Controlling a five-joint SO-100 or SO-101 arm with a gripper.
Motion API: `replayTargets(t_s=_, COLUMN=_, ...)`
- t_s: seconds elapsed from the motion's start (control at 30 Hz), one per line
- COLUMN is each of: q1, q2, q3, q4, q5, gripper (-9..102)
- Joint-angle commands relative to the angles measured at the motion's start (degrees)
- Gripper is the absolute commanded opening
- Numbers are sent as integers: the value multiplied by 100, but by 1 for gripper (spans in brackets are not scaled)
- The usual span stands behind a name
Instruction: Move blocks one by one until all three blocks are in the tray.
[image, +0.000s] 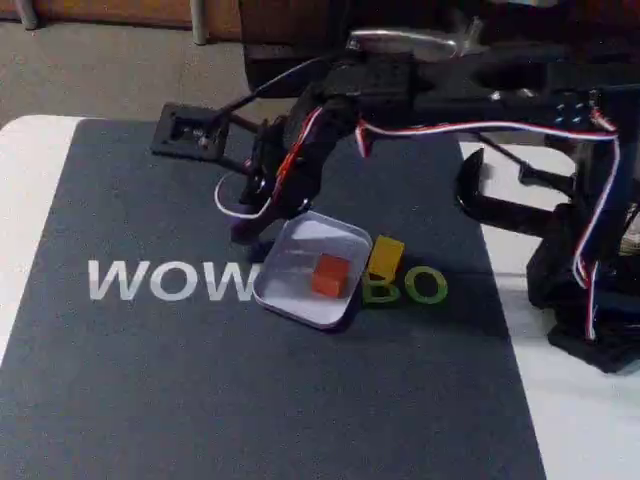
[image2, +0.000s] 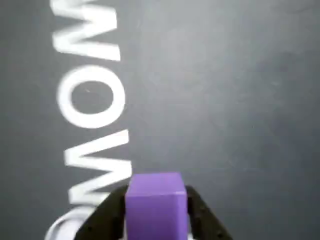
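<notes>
**Student:** While my gripper (image2: 157, 212) is clamped on the purple block (image2: 156, 205), how should I expect that block to handle?

**Instructor:** As a small, rigid cube, probably light; its flat faces look smooth, so it may slip if the squeeze slackens. In the wrist view my two dark fingers (image2: 107, 212) press on its opposite side faces, with the top of the cube standing proud between them. That is the right place to hold: flat against flat, centred, not on an edge or a corner.

**Student:** Where does the rest lie, counted from my tool?

**Instructor:** In the fixed view the tray (image: 300, 290) sits just beside and below my gripper (image: 250, 232), toward the camera and to the right. The orange block (image: 331, 275) already rests inside it. The yellow block (image: 385, 257) stands beyond the tray's far rim from me, touching or nearly touching it, on the dark mat (image: 250, 400). By my judgement one of three is placed and the second is in hand.

**Student:** And my arm's pose?

**Instructor:** It reaches out long and low from its base at the right of the fixed view, elbow high, wrist bent downward so the fingers point at the mat, close above the white lettering (image2: 90, 97). Whether the cube rests on the mat or hangs just clear of it, I cannot tell.
</notes>
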Motion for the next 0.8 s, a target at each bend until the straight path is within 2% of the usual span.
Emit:
replayTargets(t_s=0.0, q1=-70, q2=896, q3=229, q4=-18, q5=132, gripper=-4)
replayTargets(t_s=0.43, q1=439, q2=3454, q3=2979, q4=-255, q5=-677, gripper=-4)
replayTargets(t_s=0.77, q1=554, q2=3296, q3=3085, q4=-563, q5=-817, gripper=7)
